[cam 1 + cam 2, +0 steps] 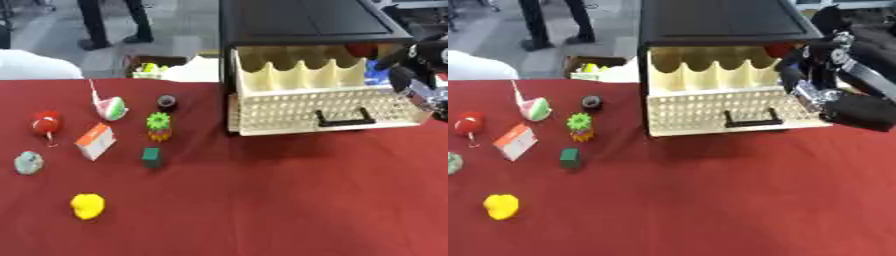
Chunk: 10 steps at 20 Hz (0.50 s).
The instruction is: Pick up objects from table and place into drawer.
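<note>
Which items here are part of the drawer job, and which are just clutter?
Job: drawer, open; right hand at its right end; yellow toy, green block, red ball, orange-white box, green gear toy, black round piece, grey-green piece, pink-green cone.

Clutter: box of items behind table.

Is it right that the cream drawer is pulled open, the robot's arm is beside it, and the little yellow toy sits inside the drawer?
Not quite. The yellow toy lies on the red table, far from the open drawer, as the left eye view shows. The right hand is indeed at the drawer.
</note>
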{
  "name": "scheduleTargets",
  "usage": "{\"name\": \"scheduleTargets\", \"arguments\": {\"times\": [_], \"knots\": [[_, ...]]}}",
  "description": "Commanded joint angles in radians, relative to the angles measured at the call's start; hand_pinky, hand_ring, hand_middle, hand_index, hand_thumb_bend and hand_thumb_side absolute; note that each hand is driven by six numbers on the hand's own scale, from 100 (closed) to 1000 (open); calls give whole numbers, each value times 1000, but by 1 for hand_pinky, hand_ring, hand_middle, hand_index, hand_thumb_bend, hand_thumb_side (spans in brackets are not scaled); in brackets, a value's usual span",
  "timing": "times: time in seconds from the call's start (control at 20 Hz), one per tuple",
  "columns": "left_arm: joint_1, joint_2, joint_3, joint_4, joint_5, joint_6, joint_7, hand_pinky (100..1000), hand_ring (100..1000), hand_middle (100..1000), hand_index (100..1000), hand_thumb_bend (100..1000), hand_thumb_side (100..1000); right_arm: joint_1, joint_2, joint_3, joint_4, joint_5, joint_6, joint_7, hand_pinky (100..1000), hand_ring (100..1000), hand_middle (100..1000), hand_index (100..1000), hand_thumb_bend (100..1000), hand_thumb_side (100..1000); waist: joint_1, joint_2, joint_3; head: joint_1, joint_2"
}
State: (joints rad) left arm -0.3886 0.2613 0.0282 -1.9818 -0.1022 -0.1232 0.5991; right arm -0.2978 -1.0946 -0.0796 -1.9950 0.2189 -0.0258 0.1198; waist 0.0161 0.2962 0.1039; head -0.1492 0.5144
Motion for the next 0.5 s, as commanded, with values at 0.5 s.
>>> {"name": "scheduleTargets", "arguments": {"times": [0.5], "knots": [[-6,21,15,-18,-4,-2,12,476,581,617,752,100,816,-18,56,-139,-5,-198,-21,-187,331,380,418,730,100,1000,10,-19,-11,42,13]]}}
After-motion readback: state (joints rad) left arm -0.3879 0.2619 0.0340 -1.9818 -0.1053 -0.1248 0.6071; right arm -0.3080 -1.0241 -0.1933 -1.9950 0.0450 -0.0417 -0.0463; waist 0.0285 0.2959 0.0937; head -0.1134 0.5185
